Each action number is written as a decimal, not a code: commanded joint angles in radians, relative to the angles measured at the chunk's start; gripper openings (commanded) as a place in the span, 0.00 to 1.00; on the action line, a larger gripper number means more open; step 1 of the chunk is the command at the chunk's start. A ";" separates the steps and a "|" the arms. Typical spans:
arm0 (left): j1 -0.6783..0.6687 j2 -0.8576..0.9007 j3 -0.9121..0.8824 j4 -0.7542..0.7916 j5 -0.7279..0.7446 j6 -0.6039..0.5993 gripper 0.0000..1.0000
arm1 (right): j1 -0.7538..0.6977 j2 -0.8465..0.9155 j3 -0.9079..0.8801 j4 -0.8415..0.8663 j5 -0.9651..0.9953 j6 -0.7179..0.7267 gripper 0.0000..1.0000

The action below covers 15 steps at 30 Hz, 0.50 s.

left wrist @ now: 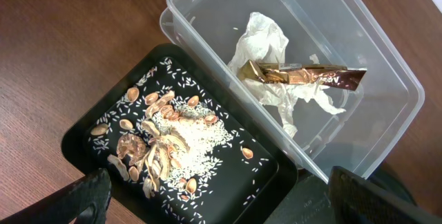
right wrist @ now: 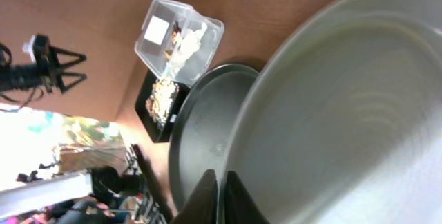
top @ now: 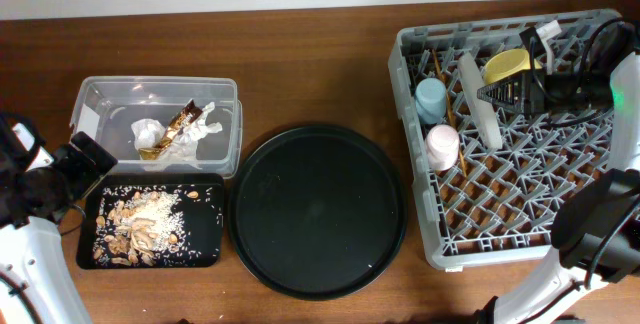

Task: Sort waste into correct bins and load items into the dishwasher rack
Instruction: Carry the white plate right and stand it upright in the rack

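Overhead, right gripper [top: 490,94] reaches over the rack [top: 440,239], pinching the upright plate [top: 481,114]; left gripper [left wrist: 231,200] gapes.

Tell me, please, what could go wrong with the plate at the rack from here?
The pale plate stands on edge in the dishwasher rack, its rim pinched by the right claw; released badly seated, it might tip onto the pink cup or blue cup. Withdrawing, the claw could snag the yellow bowl beside it.
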 commanded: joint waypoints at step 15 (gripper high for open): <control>0.005 -0.005 -0.001 0.000 -0.011 -0.010 0.99 | 0.002 -0.024 0.150 0.089 0.163 0.353 0.98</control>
